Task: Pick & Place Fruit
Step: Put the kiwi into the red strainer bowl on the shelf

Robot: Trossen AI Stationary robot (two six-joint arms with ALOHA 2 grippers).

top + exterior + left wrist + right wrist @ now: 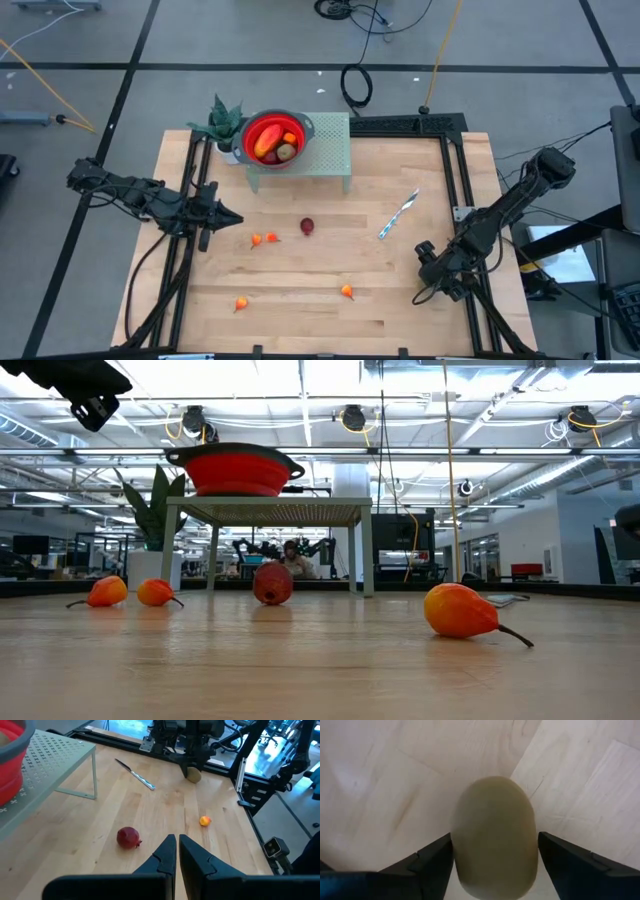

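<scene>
Here the right end effector [495, 855] is down low over the bench [320, 290] at its right side, its two fingers [432, 862] spread wide with a brownish-green oval fruit [494, 837] sitting between them; in the right wrist view narrow gaps show on both sides of the fruit, so whether the pads touch it cannot be told, and the fruit seems to rest on the wood. From the left wrist view that same fruit [194, 774] shows directly under the right arm's tip. The left end effector [177, 854] hangs above the bench's left side with its fingers pressed together and nothing between them. Just ahead of it lies a dark red round fruit [307, 227], and near that, closer to the left end effector, a pair of tiny orange pieces [263, 239] lie side by side. Two more orange pieces lie towards the front edge, one [241, 304] below the left end effector's side, the other [346, 292] between the two arms. A slim blue-and-white stick [398, 215] lies behind the right end effector. Well away from both, a red bowl [273, 138] stands on a pale green rack [330, 150] and already holds a red-orange oval [266, 146] and a brownish-green one [286, 152]; a small potted plant [225, 122] is beside it
</scene>
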